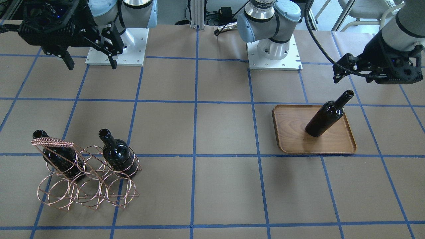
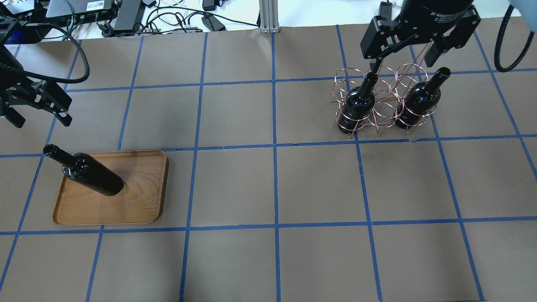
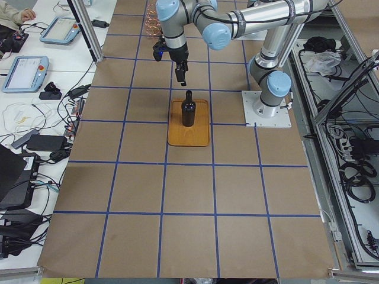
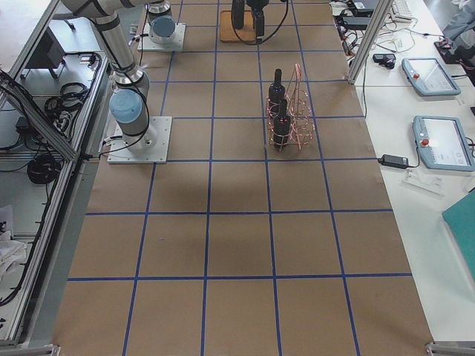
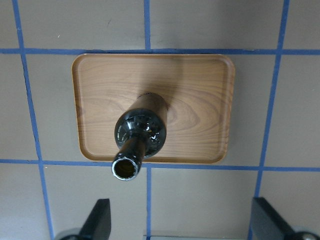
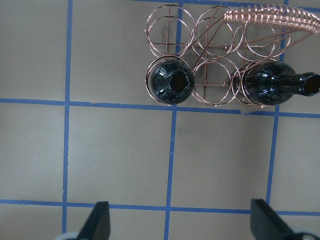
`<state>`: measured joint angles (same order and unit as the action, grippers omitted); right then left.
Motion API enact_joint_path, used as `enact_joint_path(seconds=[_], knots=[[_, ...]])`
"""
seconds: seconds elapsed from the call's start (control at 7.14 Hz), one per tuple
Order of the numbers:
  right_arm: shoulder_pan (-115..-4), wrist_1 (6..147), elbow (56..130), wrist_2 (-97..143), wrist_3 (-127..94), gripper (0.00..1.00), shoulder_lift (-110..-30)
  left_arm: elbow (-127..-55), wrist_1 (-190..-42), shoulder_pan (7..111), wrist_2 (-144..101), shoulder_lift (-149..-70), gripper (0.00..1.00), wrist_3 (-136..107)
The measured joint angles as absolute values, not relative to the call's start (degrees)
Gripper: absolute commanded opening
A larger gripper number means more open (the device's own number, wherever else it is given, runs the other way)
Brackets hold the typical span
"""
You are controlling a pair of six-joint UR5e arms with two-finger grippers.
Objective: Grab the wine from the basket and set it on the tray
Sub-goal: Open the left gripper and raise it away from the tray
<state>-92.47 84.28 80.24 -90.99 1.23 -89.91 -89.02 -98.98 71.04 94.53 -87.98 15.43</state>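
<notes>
The right hand (image 2: 397,59), spread wide and empty, is hovering above the basket (image 2: 379,115), where the inner wine (image 2: 358,105) and outer wine (image 2: 417,105) are standing neck-up just ahead of it. The left hand (image 2: 42,122), also wide and empty, is hanging by the placed wine (image 2: 90,176), upright on the tray (image 2: 142,201).

The wine (image 1: 327,116) stands on the tray (image 1: 298,139), basket (image 1: 53,143) well apart.

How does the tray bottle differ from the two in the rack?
The glossy dark glass wine bottle stands free on the brown wooden tray; the two matching bottles sit ringed inside the copper wire basket. It is on the robot's left, they on its right. All upright, unheld.
</notes>
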Motion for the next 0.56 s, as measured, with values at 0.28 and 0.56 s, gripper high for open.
enact_joint_path(seconds=[0.28,0.56], knots=[[-92.46,84.23,80.24,-91.04,1.23,1.0,-89.91,-88.75,-95.99,77.51,93.18,-86.68,1.0,9.25],[-92.46,84.2,80.24,-91.05,1.23,1.0,-89.91,-88.81,-94.41,85.25,92.88,-86.85,1.0,7.81]])
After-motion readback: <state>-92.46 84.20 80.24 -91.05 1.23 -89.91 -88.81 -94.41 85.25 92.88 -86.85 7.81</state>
